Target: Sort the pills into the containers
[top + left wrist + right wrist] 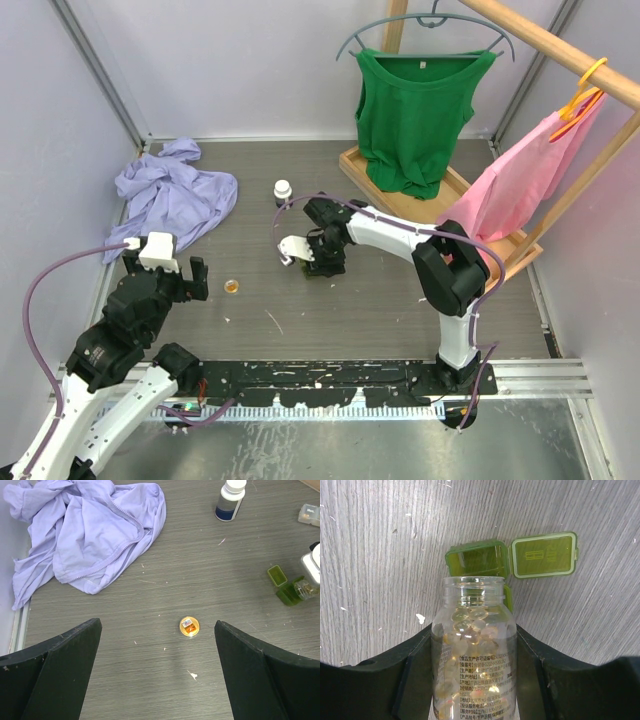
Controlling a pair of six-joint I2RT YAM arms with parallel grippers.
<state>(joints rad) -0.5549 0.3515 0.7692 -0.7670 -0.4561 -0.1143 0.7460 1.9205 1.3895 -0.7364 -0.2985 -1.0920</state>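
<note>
**Two grippers, one bottle held over the green case**

Two fingers of the right gripper (474,650) clamp a clear bottle (474,675) by its sides, about half closed around it. The bottle is uncapped and partly filled with pale yellow pills (470,622), too many and too overlapped to count. In the right wrist view its mouth points at the olive green case (477,560), which lies on the table (370,555) just beyond the rim. One lid (543,555) is flipped open flat to the side of its compartment. Whether the bottle touches the case cannot be told.

The left gripper (157,645) hangs above the table with its jaws spread wide and nothing between them. One small round amber object (189,626) lies on the table ahead of it.

Further out stands a second bottle, white with a dark label (230,500). The second case, the clear one (309,515), sits closed beyond the green one, well apart from it.

Three garments are in view. One lavender shirt (95,530) lies crumpled at the table's far left. One green tank top (415,120) and one pink top (510,185) hang on two hangers from a wooden rack (540,40).
</note>
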